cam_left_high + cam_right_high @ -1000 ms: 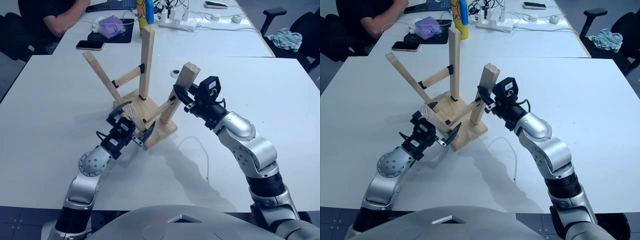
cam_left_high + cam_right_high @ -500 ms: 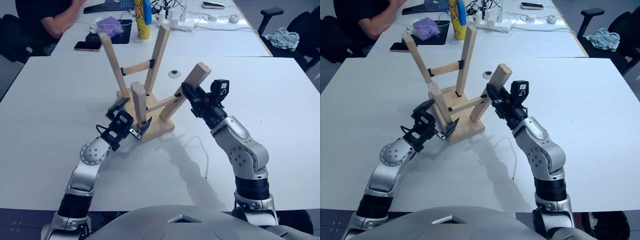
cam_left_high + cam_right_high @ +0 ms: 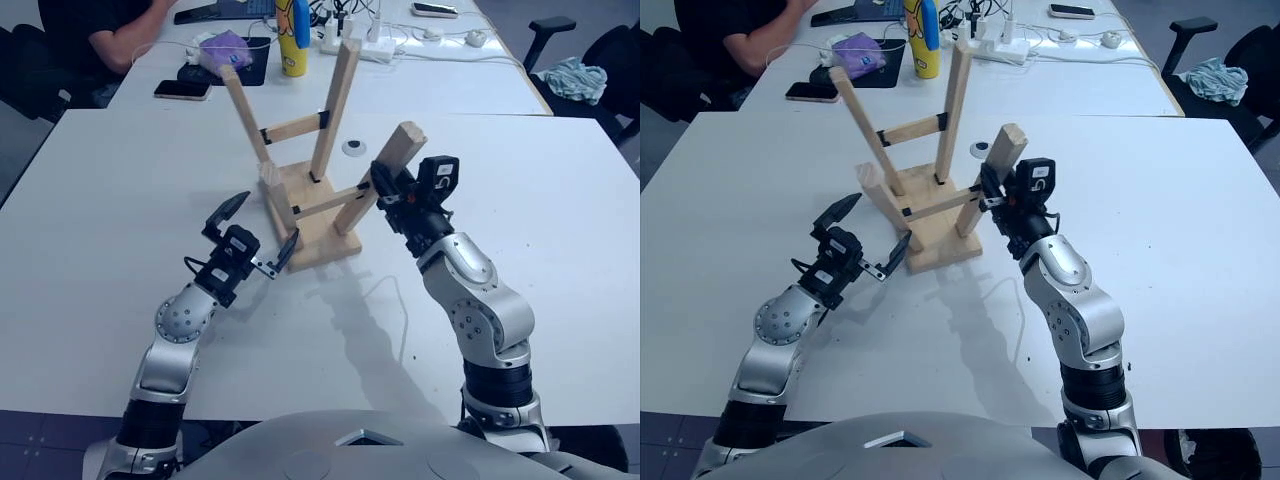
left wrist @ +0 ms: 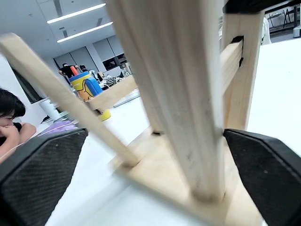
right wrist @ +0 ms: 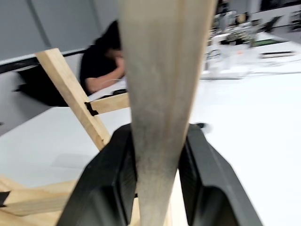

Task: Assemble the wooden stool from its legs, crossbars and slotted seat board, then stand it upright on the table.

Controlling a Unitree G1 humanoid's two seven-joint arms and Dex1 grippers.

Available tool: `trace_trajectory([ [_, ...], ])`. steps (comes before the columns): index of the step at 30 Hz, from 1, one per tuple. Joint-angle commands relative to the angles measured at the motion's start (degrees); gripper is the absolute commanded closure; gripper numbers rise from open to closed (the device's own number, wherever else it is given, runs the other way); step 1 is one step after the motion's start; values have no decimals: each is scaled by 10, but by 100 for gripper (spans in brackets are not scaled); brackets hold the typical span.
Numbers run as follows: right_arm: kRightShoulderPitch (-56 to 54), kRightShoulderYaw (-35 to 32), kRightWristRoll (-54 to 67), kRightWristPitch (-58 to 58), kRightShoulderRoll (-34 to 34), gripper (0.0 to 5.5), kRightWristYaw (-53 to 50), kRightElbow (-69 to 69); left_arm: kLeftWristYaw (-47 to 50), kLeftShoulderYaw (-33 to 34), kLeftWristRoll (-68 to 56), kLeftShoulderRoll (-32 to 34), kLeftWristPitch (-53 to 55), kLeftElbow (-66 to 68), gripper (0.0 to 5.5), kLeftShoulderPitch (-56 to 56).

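Left eye view: I see the stool (image 3: 312, 200) upside down on the white surface (image 3: 120, 180). Its seat board (image 3: 330, 245) lies flat and its four legs point up. My right hand (image 3: 386, 186) is clamped on the right-side leg (image 3: 405, 148), partway up it. My left hand (image 3: 268, 216) is spread wide, just beside the near corner of the seat board. In the left wrist view, the near leg (image 4: 178, 94) stands between the two pads (image 4: 42, 160), which are far apart.
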Motion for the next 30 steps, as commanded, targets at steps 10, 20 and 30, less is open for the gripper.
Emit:
trace_trajectory([
  [10, 8, -21, -38, 44, 17, 445, -14, 3, 6, -20, 10, -10, 7, 2, 10, 2],
  [20, 22, -22, -22, 65, 41, 445, 10, 16, 8, -23, 11, -9, 9, 3, 10, 0],
  [30, 25, -32, -10, 42, 66, 382, 17, -15, 7, -28, 9, -10, 10, 3, 10, 7],
])
